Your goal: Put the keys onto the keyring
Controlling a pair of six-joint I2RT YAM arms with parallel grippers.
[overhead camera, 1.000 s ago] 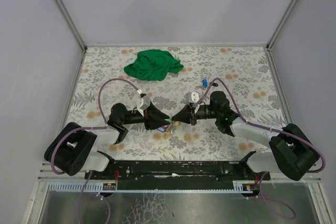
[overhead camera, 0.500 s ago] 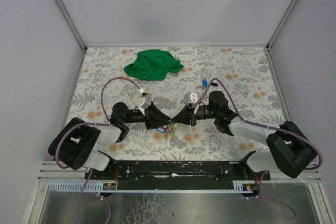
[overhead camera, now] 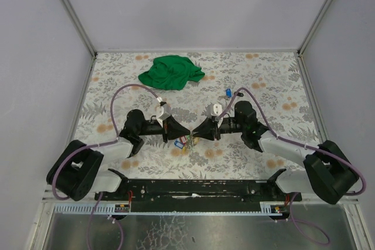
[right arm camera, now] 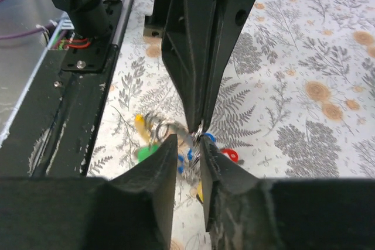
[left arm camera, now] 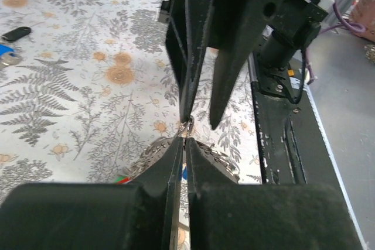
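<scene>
Well nearer the arm bases than the green cloth [overhead camera: 171, 72], the two claws meet tip to tip over the tabletop [overhead camera: 275, 80]. The left claw [left arm camera: 185, 140] is pressed together, pinching the wire of the keyring [left arm camera: 187, 125]. The right claw [right arm camera: 187, 140] stands spread, a finger on either side of that wire. The keys [right arm camera: 146, 153] — green, yellow, blue and red heads — bunch just beneath the tips. One blue key [overhead camera: 228, 92] lies apart, closer to the cloth.

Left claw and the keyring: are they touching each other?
Touching. The left wrist view shows the left claw shut, its tips pinching the wire of the keyring.
</scene>
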